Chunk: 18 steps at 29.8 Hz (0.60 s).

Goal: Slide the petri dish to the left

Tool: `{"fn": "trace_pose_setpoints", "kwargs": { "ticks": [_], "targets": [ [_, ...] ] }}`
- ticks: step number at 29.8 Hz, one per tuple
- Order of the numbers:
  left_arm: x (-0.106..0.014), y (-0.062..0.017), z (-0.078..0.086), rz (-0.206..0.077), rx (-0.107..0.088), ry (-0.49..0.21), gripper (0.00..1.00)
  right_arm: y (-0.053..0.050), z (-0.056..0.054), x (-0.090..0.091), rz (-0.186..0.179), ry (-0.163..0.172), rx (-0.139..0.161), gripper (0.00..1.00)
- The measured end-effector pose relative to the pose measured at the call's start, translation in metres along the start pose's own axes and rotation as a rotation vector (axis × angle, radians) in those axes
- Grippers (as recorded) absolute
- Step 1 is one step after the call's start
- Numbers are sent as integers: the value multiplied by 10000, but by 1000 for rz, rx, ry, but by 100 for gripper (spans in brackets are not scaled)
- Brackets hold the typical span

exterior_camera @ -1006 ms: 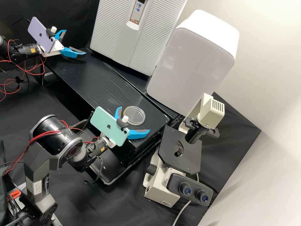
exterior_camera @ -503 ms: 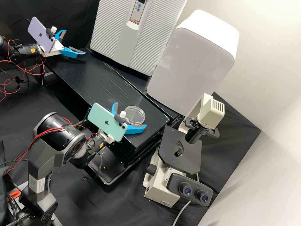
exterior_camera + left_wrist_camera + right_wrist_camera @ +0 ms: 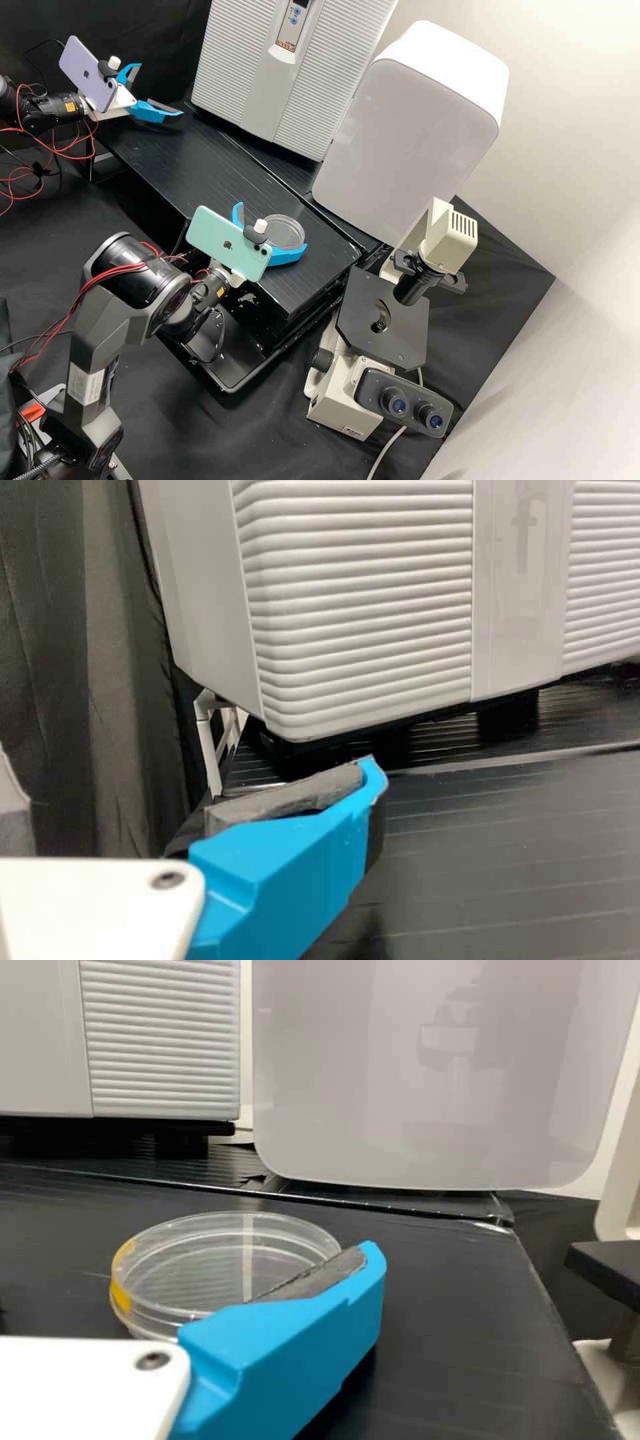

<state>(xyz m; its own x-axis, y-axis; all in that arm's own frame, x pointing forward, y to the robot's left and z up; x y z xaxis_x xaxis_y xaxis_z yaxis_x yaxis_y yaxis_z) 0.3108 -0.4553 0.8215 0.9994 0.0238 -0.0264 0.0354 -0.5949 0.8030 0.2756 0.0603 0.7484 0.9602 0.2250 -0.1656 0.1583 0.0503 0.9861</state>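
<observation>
Since one second ago, the right gripper (image 3: 270,232) has swung in from the near edge of the bench (image 3: 200,167) toward the petri dish (image 3: 285,231), and the dish has shifted slightly along the bench toward the left arm. Note that the dish lies flat on the right-hand part of the bench, near the smooth white box (image 3: 413,120) and well apart from the microscope (image 3: 393,333). Check the right gripper: its blue fingers (image 3: 290,255) stand spread wide with the dish between them, clamping nothing. In the right wrist view, the finger on the dish's right side appears to rest against the rim of the dish (image 3: 225,1265). The left gripper (image 3: 157,90) hangs at the far left end of the bench beside the ribbed white cabinet (image 3: 287,67), fingers also spread and holding nothing. Judge the step in hand as the push itself, only just begun. For the next move, keep the finger low and against the rim, and travel steadily leftward so the dish slides without tipping or slipping past the fingertip.
</observation>
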Motion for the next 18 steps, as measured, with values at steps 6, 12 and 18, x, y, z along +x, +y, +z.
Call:
{"fn": "trace_pose_setpoints", "kwargs": {
  "ticks": [6, 12, 18],
  "targets": [
    [0, 0, 0, 0, 0, 0, 100, -90, -107, -2, -38, 38, 0, 100],
    [0, 0, 0, 0, 0, 0, 100, -170, -251, -22, -82, 84, -3, 100],
    [0, 0, 0, 0, 0, 0, 100, -186, -262, -20, -91, 85, -3, 100]
  ]
}}
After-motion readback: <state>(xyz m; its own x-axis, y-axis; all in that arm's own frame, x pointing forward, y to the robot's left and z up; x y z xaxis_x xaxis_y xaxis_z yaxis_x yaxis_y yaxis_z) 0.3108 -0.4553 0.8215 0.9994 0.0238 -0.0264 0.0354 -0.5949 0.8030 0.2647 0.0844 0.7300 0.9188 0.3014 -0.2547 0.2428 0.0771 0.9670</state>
